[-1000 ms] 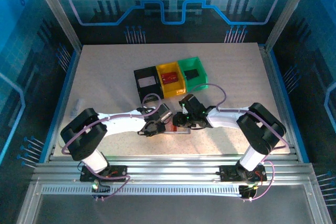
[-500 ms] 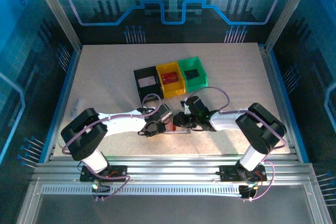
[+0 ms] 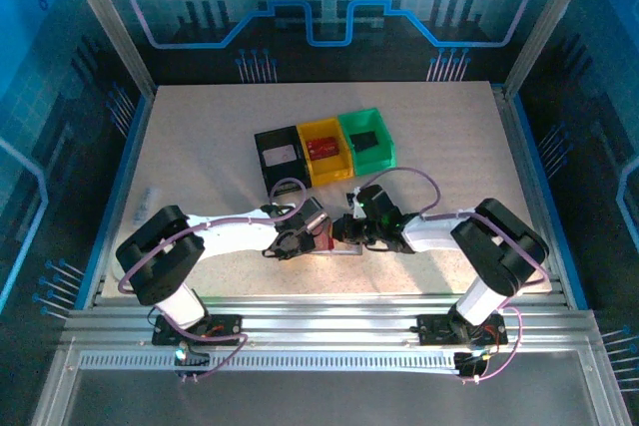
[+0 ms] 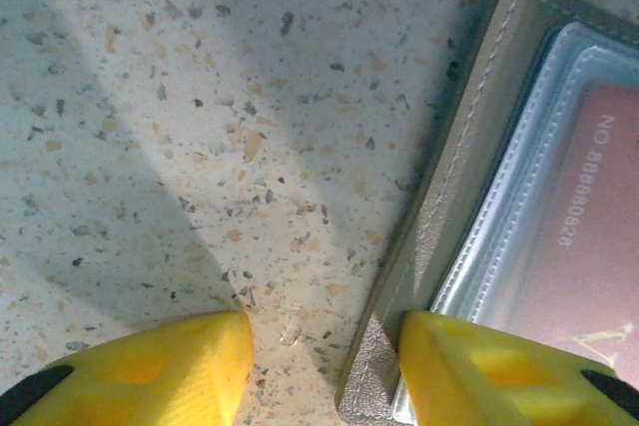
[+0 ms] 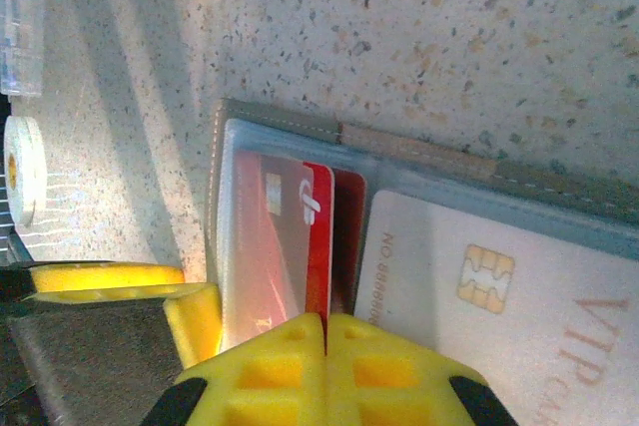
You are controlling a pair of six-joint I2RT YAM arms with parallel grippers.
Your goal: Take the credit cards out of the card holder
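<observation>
The grey card holder (image 5: 419, 143) lies open on the table near its front middle (image 3: 339, 248). My right gripper (image 5: 326, 324) is shut on the edge of a red credit card (image 5: 319, 236) that stands partly out of a clear sleeve. A whitish credit card (image 5: 479, 286) with a chip lies in the sleeve beside it. My left gripper (image 4: 324, 366) is open and straddles the holder's stitched edge (image 4: 439, 197): one yellow finger (image 4: 499, 366) rests on the clear sleeve over a pink card (image 4: 589, 236), the other on bare table. In the top view the left gripper (image 3: 300, 242) and right gripper (image 3: 341, 232) face each other across the holder.
Three small bins stand in a row behind the holder: black (image 3: 279, 159), yellow (image 3: 326, 150) holding a red card, green (image 3: 367, 142) holding a black block. A small clear object (image 3: 150, 197) lies at the table's left edge. Aluminium rails run along the near edge.
My right gripper has closed onto the red card's edge, and its arm has turned slightly. The left arm has stayed put.
</observation>
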